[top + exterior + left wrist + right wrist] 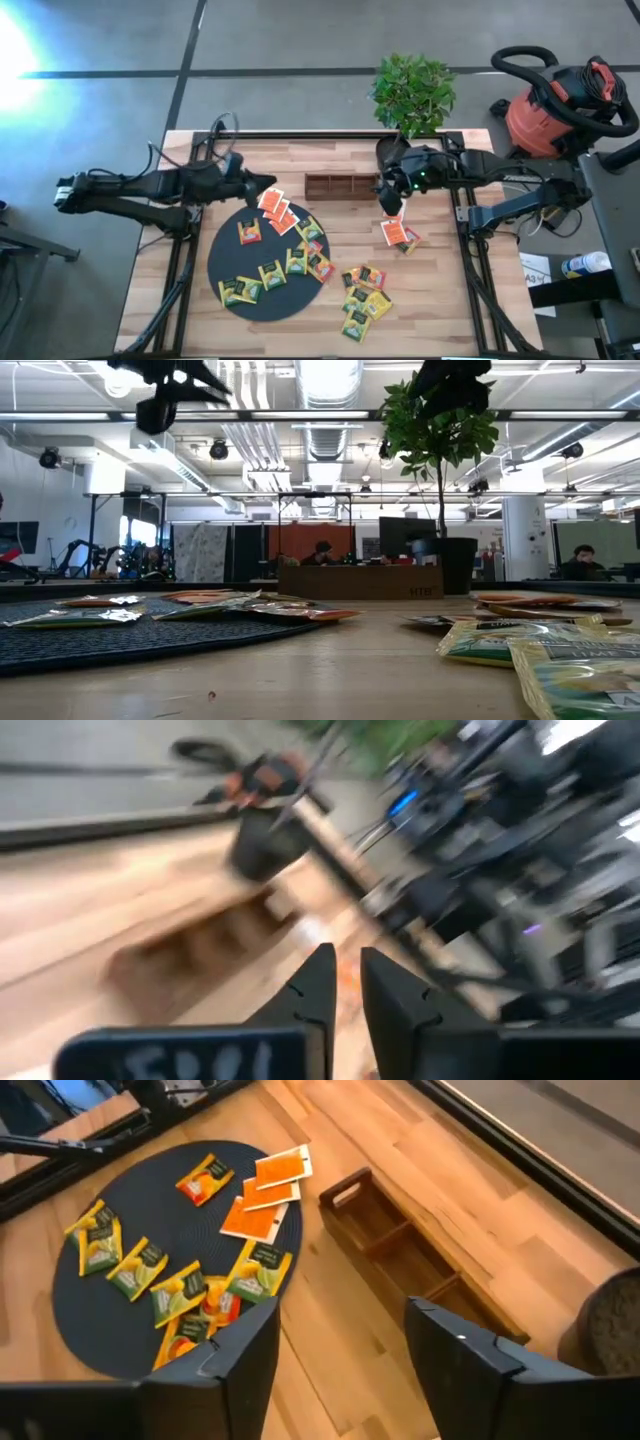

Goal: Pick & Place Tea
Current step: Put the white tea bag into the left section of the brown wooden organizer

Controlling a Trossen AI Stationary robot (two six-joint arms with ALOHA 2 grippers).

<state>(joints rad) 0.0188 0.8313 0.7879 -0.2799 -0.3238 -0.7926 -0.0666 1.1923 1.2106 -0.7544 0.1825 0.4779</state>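
Tea sachets (pixel 295 258) in orange, yellow and green lie flat on the round black mat (pixel 228 262); three orange ones (pixel 265 1195) sit at its far edge. More sachets (pixel 362 295) lie on the wood to the mat's right, and two orange ones (pixel 398 235) lie below my right gripper. My left gripper (pixel 266 186) hangs high over the mat's far edge, pointing right; it is shut with only a thin slit (pixel 347 985) and I see nothing in it. My right gripper (pixel 392 205) is open and empty (pixel 340 1340), raised by the right end of the wooden box (pixel 340 185).
The brown compartment box (pixel 400 1245) lies near the far edge, between the two grippers, its compartments bare. A potted plant (pixel 412 90) stands at the far edge behind the right arm. A red vacuum (pixel 560 100) is off the table at the right. People sit in the room beyond (pixel 322 552).
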